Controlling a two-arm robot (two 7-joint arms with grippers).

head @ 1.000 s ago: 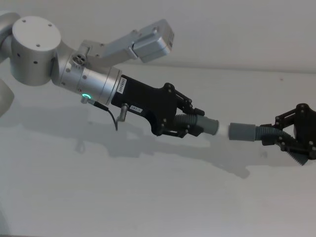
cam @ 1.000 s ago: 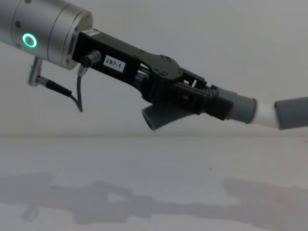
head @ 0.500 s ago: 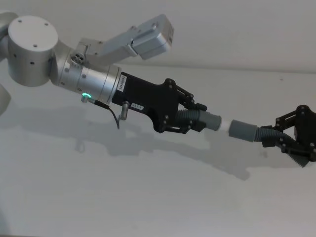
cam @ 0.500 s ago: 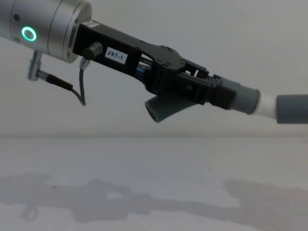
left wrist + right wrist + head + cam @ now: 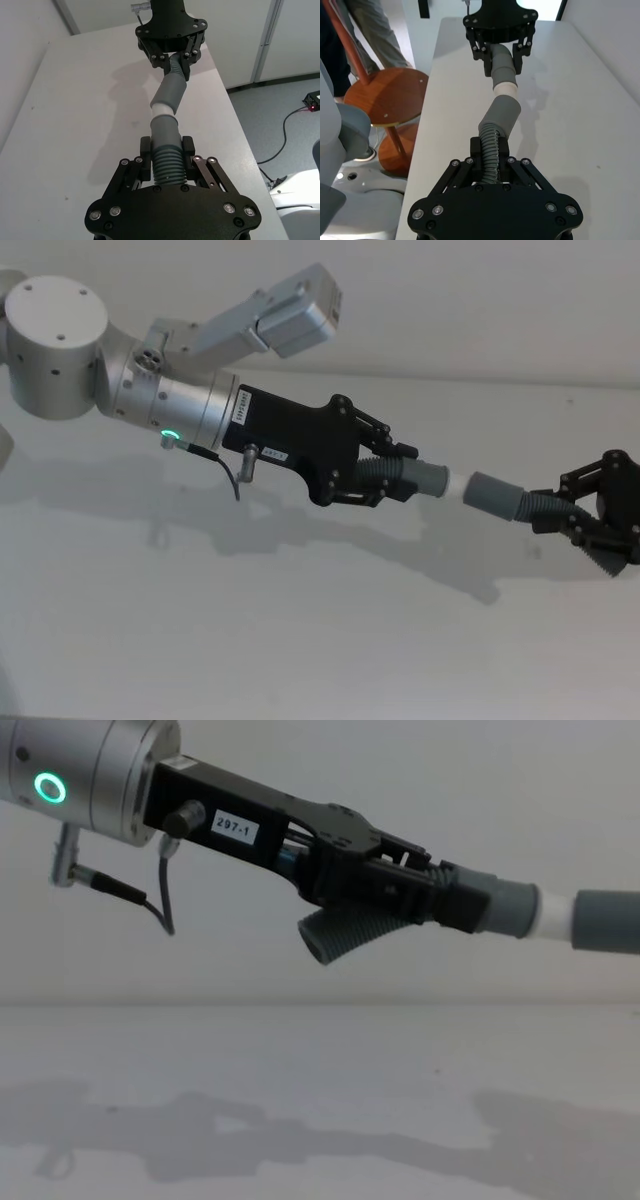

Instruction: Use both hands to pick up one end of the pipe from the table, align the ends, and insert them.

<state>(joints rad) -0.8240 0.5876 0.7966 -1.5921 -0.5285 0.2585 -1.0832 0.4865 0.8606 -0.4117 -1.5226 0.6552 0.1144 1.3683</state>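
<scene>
Both pipe pieces hang above the table. My left gripper, with the "297-1" label, is shut on the ribbed part of the piece with the white tip. My right gripper is shut on the ribbed part of the other grey piece. The white tip meets that piece's open mouth, and a short white band shows between the two grey collars. In the chest view the white tip sits between the left piece and the right piece, nearly in line. In the left wrist view the two pieces join at a slight angle.
A wooden stool and a person's legs stand beside the table's edge in the right wrist view. A black cable lies on the floor past the same edge. Bare table lies below both grippers.
My left gripper has lifted its piece a little. The white band between the grey collars has grown shorter, and the two pieces sit more in line.
</scene>
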